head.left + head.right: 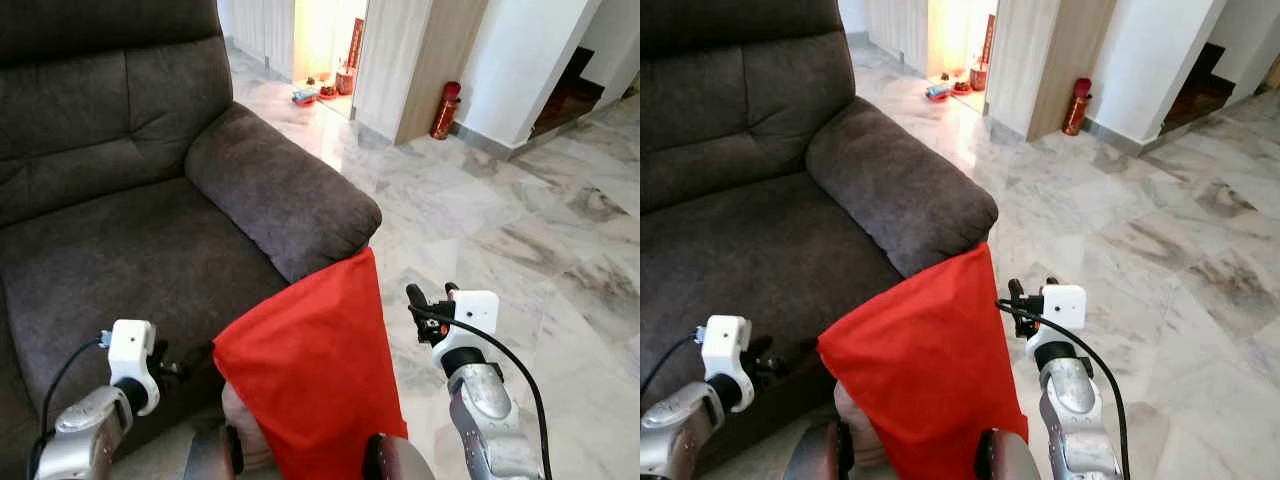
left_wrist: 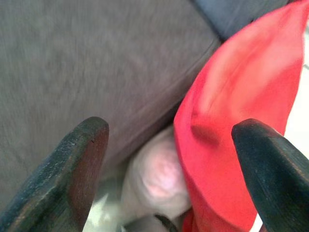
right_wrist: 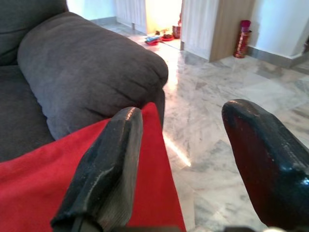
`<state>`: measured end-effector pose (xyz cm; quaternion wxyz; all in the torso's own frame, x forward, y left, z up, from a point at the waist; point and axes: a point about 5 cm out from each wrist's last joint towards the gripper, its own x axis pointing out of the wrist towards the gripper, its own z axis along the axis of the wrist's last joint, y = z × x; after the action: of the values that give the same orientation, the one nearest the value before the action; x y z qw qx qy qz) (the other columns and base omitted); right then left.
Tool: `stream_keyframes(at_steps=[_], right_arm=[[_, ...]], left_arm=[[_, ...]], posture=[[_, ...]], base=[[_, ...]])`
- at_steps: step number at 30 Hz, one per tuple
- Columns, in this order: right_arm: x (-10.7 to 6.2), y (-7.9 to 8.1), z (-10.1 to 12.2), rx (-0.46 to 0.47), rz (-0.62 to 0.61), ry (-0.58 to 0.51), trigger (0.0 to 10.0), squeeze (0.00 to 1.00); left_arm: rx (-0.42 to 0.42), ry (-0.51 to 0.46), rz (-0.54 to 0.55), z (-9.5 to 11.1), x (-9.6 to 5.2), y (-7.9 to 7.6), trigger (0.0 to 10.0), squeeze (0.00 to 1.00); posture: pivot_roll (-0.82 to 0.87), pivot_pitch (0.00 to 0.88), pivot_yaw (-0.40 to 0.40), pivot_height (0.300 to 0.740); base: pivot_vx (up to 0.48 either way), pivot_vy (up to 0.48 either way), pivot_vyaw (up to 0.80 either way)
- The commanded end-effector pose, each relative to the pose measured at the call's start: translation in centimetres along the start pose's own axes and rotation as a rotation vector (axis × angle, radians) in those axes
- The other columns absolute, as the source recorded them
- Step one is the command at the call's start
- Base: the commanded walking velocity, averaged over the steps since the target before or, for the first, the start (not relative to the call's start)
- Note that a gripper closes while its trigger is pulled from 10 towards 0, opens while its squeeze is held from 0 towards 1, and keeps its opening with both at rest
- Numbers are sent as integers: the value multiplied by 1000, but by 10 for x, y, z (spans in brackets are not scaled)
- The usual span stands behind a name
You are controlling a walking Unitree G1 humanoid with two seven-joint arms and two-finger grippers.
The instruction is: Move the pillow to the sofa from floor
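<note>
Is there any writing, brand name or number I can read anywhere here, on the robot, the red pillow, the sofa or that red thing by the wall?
No readable text anywhere.
Red pillow: plain fabric, no label.
Sofa: plain dark upholstery, no tag.
Left gripper and right gripper: white housings without markings.
Red cylinder by the wall: any label too small to read.
Items in the far doorway: too small and overexposed to read.

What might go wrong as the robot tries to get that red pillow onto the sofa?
Both grippers look open, the left gripper and right gripper flanking the red pillow without holding it, so it may slide off. The pillow's top corner leans against the sofa armrest, which could snag a lift.
</note>
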<state>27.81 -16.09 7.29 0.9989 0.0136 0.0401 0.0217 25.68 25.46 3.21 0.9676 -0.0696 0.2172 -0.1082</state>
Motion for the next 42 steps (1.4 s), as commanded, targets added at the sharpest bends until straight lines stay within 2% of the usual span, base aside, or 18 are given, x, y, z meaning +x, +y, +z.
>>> stream_keyframes(at_steps=[1, 6, 8, 12, 16, 21, 27, 42], right_arm=[[-2, -3, -2, -6, -6, 13, 10000, 0], [-5, -6, 1, -9, -9, 7, 10000, 0], [-6, -8, 2, -12, -12, 4, 10000, 0], [-8, -11, 2, -17, -14, 6, 10000, 0], [-10, -12, 3, -21, -12, 7, 10000, 0], [-14, -15, 3, -31, -6, 19, 10000, 0], [-12, -14, 5, -36, 6, 24, 10000, 0], [-18, -20, 7, -56, 13, 36, 10000, 0]], left_arm=[[-12, -28, 6, 4, 7, -1, 10000, 0], [-38, -51, 13, 5, 17, -5, 10000, 0], [-81, -98, -4, 10, 22, -8, 10000, 0], [-105, -103, -52, 10, 28, -15, 10000, 0], [-111, -93, -76, 6, 30, -18, 10000, 0], [-98, -73, -22, -4, 27, -12, 10000, 0], [-104, -86, -16, -7, 25, -11, 10000, 0], [-95, -33, -29, -19, 36, -25, 10000, 0]], posture=[[9, 0, -107, 584], [-10, 0, -111, 584], [-18, 0, -114, 584], [-28, 0, -120, 584], [-40, 0, -128, 584], [-47, 0, -140, 584], [-44, 0, -154, 584], [-73, 0, -177, 584]], base=[[0, 0, 0], [0, 0, 0], [0, 0, 0], [0, 0, 0], [0, 0, 0], [0, 0, 0], [0, 0, 0], [0, 0, 0]])
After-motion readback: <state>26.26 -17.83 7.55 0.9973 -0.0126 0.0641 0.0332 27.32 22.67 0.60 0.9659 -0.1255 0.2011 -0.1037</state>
